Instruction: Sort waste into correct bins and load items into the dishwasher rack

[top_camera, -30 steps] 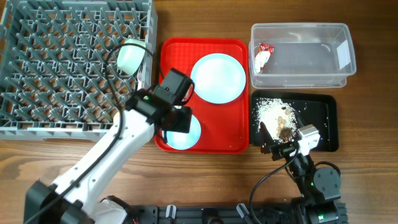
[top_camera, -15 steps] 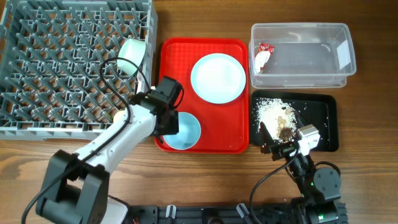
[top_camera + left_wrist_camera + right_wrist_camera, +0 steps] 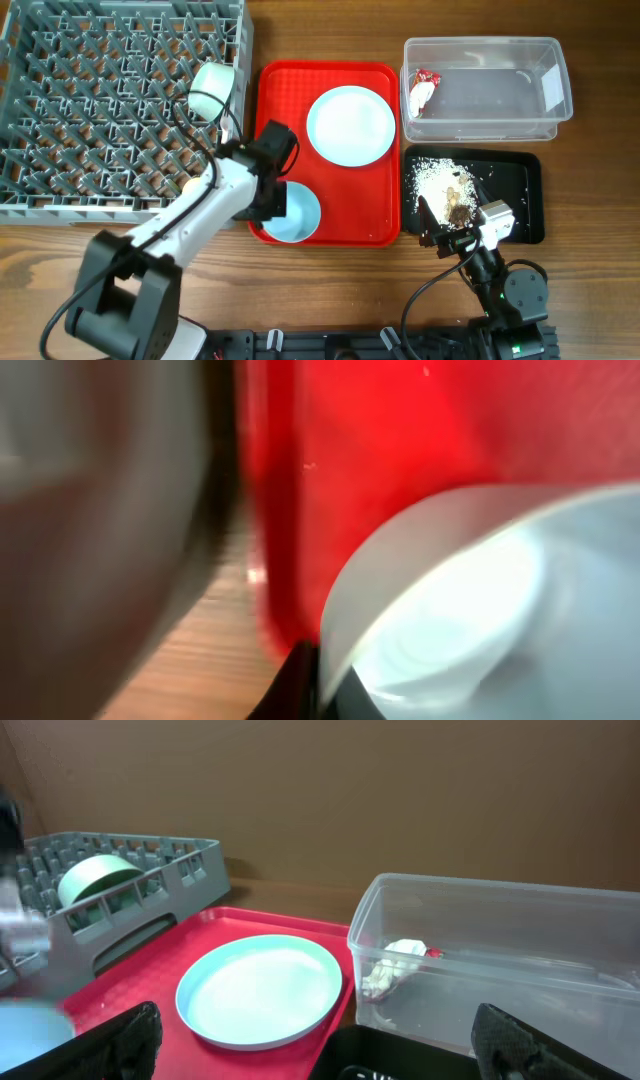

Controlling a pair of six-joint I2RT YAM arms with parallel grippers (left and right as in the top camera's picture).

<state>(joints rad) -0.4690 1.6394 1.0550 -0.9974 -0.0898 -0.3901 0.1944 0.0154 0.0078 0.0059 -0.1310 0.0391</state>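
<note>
Big grey dishwasher rack (image 3: 120,100) fills the worktop's ten o'clock, with a pale round dish (image 3: 212,88) standing at its three o'clock edge. On the red tray (image 3: 380,200), the plate (image 3: 350,125) is at twelve and the bowl (image 3: 300,215) at seven. The left end effector (image 3: 268,198) is at the bowl's nine o'clock rim, its fingers shut on it. The wrapper (image 3: 422,92) lies in the clear tub (image 3: 500,110), scraps (image 3: 445,185) on the black tray (image 3: 525,195). At that tray's seven o'clock, the right end effector (image 3: 320,1045) hovers, fingers spread.

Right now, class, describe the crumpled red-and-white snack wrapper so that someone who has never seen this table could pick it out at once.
Find the large red serving tray mid-table; right of it, a clear rectangular plastic tub sits beyond a shallow black tray. The wrapper lies inside the tub's left end: one crumpled red-and-white piece, unlike the loose white and brown scraps in the black tray.
</note>
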